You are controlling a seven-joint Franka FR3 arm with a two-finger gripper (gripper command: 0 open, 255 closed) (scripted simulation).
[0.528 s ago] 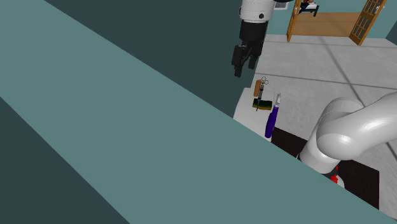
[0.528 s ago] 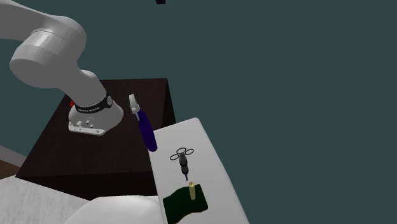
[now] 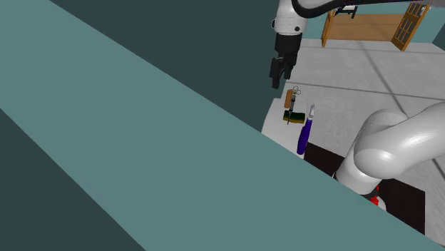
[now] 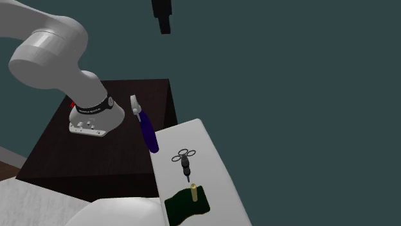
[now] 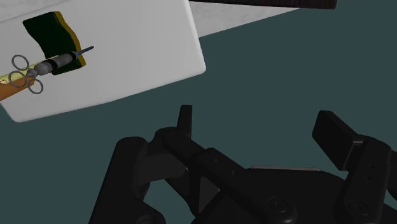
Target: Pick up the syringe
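Black claw: hanging in the air off the slab's edge, its fingers standing well apart and pinching nothing.
Backdrop: dark teal, showing between the fingertips and the slab; the claw is touching nothing.
Slab: white and flat, lying beyond the fingertips, with the claw hovering high above it and off to one side.
Syringe: lying flat on the slab toward its far end, well apart from the claw. It is sitting out past one finger, not between the two.
Long axis: running from the finger rings to the needle, nearly parallel to the line joining the two fingers.
Ring end: lying over an orange thing.
Needle end: pointing onto a dark green sponge with a yellow edge.
Coming move, as a judgement: the claw is needing to travel across over the slab and turn about a quarter. That way the fingers would be closing across the barrel rather than along it. Only then would descending make sense.
Risk, as a judgement: the barrel is looking thin and round, so it may be rolling away under a skewed pinch.
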